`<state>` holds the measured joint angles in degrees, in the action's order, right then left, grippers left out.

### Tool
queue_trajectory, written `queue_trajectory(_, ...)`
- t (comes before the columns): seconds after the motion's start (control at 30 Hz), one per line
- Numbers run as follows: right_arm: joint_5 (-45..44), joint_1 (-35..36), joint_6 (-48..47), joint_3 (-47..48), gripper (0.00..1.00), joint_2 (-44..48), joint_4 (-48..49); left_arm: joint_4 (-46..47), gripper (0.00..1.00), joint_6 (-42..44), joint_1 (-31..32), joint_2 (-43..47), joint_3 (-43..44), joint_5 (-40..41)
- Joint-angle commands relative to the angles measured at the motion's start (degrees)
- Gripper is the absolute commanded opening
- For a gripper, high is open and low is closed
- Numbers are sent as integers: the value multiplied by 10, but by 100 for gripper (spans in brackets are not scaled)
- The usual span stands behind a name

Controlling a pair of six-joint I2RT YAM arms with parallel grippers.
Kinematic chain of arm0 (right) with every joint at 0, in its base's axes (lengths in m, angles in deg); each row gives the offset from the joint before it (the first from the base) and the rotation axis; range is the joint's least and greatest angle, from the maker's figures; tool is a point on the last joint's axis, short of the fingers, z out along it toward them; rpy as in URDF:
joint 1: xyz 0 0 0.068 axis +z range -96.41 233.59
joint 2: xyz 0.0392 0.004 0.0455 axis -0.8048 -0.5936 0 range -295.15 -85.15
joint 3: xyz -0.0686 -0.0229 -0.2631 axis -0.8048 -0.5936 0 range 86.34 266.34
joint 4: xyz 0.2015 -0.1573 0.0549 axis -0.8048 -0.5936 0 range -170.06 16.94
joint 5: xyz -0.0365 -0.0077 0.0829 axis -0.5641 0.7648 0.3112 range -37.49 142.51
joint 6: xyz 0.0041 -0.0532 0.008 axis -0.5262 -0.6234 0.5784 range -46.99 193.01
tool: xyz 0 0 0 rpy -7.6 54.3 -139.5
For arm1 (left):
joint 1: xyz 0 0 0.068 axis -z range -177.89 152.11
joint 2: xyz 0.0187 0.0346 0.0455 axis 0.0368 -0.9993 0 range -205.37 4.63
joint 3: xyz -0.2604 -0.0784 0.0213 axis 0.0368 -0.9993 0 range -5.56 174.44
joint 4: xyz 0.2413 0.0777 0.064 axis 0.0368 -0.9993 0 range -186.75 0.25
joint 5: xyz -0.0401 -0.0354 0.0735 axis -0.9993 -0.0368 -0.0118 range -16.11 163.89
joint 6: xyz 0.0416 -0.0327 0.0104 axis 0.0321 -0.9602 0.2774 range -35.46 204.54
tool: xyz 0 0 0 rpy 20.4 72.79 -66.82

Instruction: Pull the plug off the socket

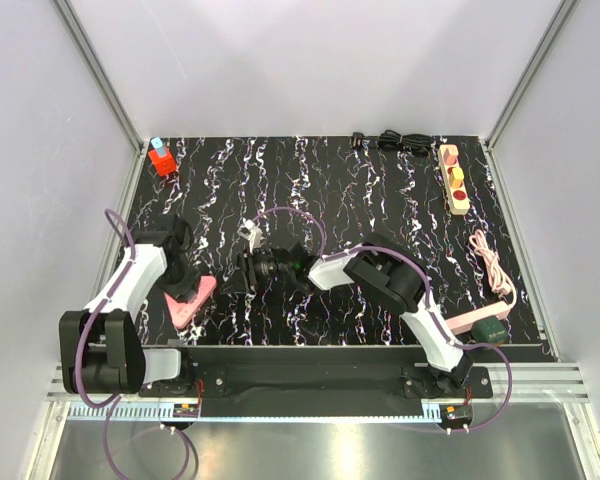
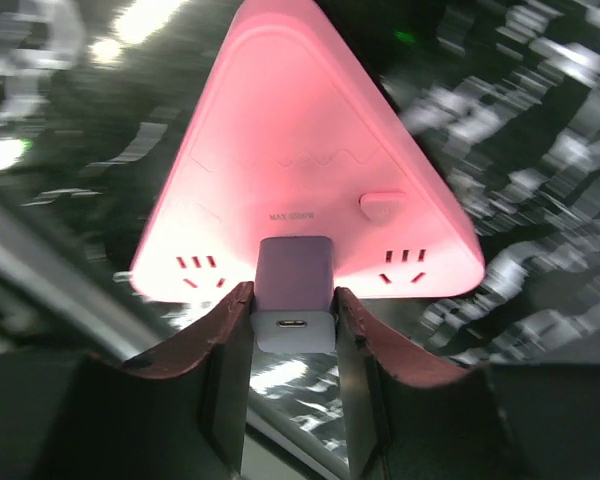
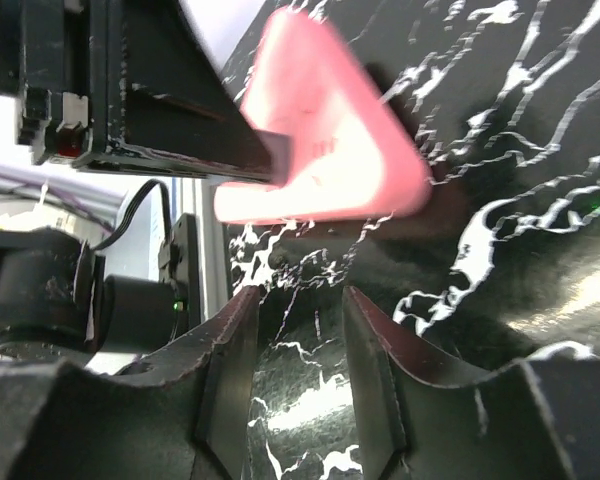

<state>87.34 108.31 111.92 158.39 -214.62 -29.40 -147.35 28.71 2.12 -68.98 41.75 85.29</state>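
marbled table [image 1: 380,200], pink triangular socket [image 2: 310,150], pale plug [image 2: 294,290]

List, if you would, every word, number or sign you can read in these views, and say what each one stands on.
"MAX 2500W": small print on the face of the pink triangular socket, left wrist view; the digits are soft, so read them with some doubt.
No lettering shows on the plug held in the left claw.
Top and right wrist views: nothing legible; any print there is too small or blurred.
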Motion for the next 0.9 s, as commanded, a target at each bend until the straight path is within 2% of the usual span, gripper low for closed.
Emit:
queue_trajectory(0.0,30,11,-34,5,43,4,42,92,0,31,9,16,-6,-95)
queue_trajectory(0.1,40,15,-42,9,43,3,49,94,0,66,10,3,-6,-110)
queue_trajectory(0.27,49,21,-35,31,42,-16,50,96,0,69,10,-5,-19,-111)
queue_trajectory(0.33,46,22,-34,44,35,-29,47,98,0,70,10,-4,-21,-126)
queue_trajectory(0.43,36,22,-36,54,30,-37,43,98,0,68,10,2,-27,-125)
queue_trajectory(0.53,30,22,-45,70,30,-39,22,100,0,67,10,11,-34,-128)
queue_trajectory(0.6,24,22,-53,78,24,-41,5,100,0,68,10,17,-39,-125)
queue_trajectory(0.87,-14,22,-72,98,23,-46,-30,104,0,66,10,31,-66,-130)
